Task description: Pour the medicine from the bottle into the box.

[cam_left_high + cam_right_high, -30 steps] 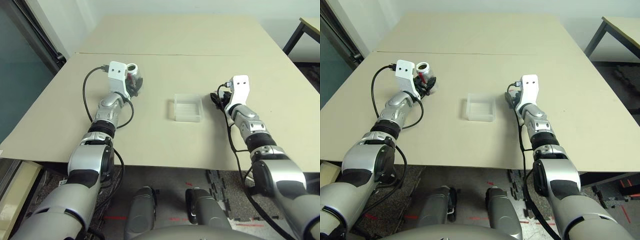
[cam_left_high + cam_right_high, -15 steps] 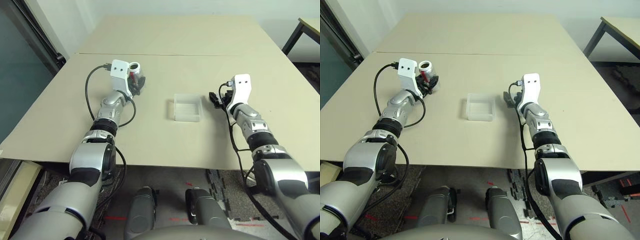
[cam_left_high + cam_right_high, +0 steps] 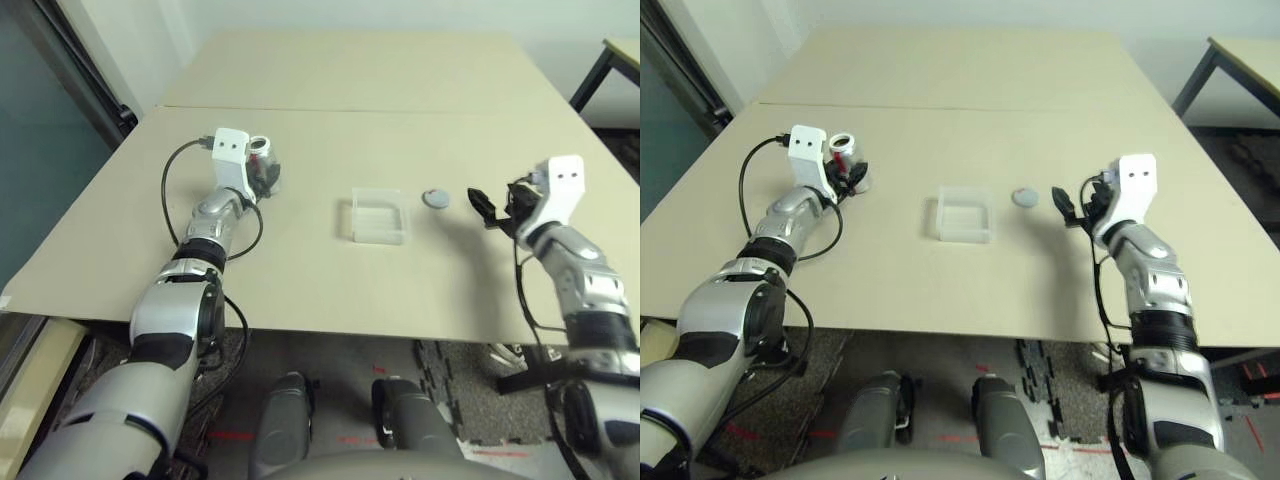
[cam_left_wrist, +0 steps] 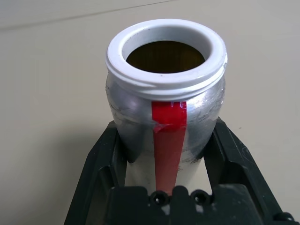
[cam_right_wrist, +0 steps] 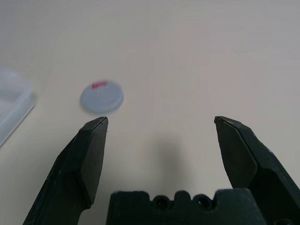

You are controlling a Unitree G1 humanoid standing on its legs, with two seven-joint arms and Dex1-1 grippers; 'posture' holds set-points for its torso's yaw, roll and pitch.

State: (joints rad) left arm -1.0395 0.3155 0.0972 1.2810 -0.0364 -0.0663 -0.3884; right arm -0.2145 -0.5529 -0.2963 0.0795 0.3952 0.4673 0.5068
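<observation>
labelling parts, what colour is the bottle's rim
White, above a silvery body with a red stripe; the bottle shows best in the left wrist view.

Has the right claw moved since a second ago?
Yes. The right claw, open, has drawn away from the box toward the robot's right, leaving the cap on the table between them.

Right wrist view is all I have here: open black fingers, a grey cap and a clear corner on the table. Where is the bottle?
Observer: The bottle is in the left gripper, clamped between its two fingers.
Operator: Is it uncapped?
Observer: Yes. The left wrist view shows its white threaded mouth open; the cap lies on the table.
Operator: And that clear corner?
Observer: It belongs to the box, which sits between the two arms, with the cap just beside it on the right gripper's side.
</observation>
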